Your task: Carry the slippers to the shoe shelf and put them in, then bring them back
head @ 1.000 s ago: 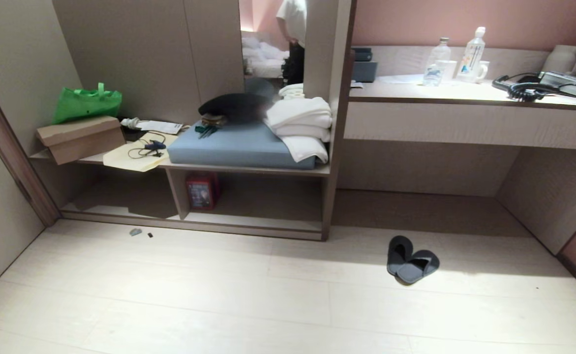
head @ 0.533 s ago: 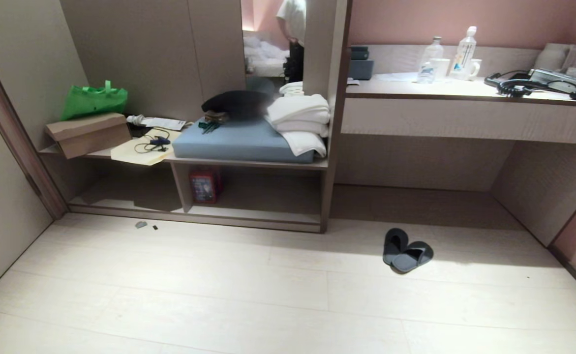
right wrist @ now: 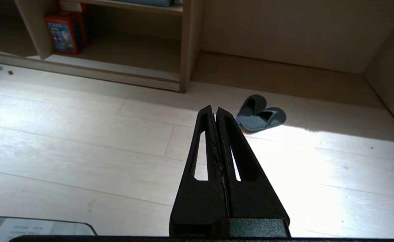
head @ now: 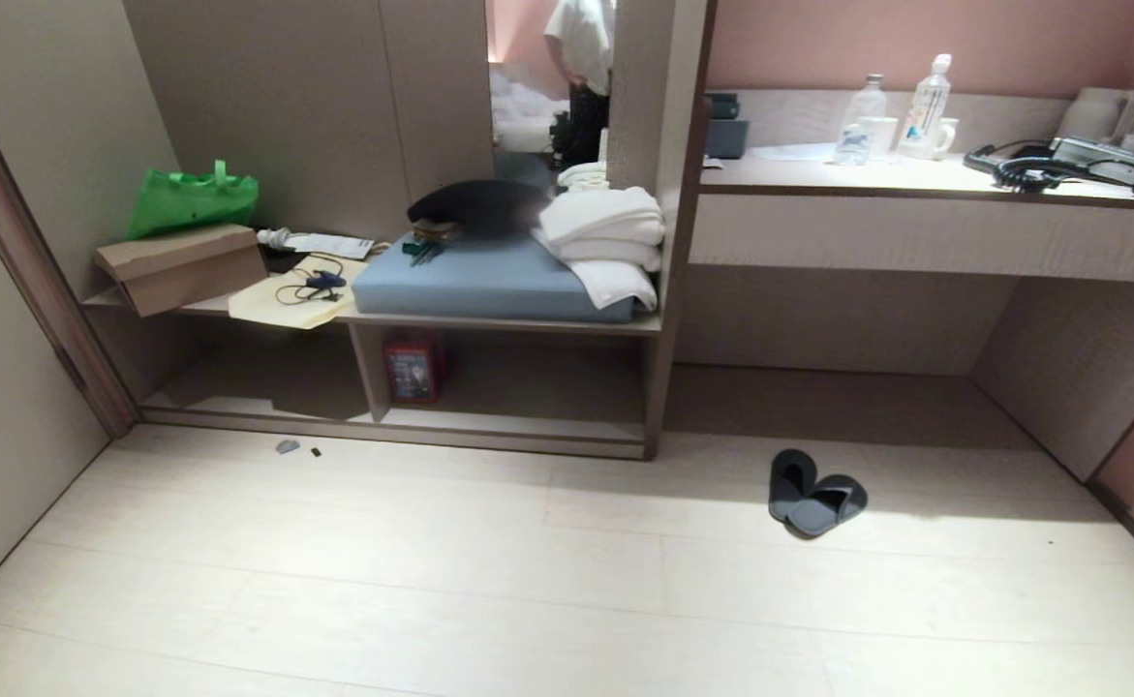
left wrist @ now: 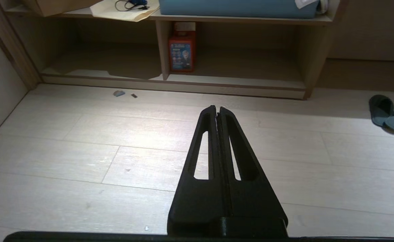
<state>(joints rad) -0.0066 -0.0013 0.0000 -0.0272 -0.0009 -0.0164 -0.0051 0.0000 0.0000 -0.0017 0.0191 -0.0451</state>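
The slippers (head: 815, 494), a dark blue-grey pair with one partly overlapping the other, lie on the pale floor in front of the desk recess; they also show as slippers (right wrist: 260, 117) in the right wrist view and slippers (left wrist: 389, 117) in the left wrist view. The shoe shelf (head: 518, 426), low taupe cubbies with a thin divider and a red box inside (head: 413, 366), stands to their left. My left gripper (left wrist: 217, 109) is shut and empty above bare floor. My right gripper (right wrist: 213, 110) is shut and empty, well short of the slippers. Neither arm shows in the head view.
Above the cubbies lie a blue cushion (head: 499, 281), folded white towels (head: 603, 237), a cardboard box (head: 179, 266) and a green bag (head: 194, 198). The desk (head: 934, 208) carries bottles, a mug and a phone. A person (head: 581, 58) is reflected in the mirror. Small scraps (head: 288, 446) lie on the floor.
The whole head view has shifted: the camera has backed away slightly and turned, so shelf and slippers sit a little higher and smaller. Nothing in the scene itself has moved.
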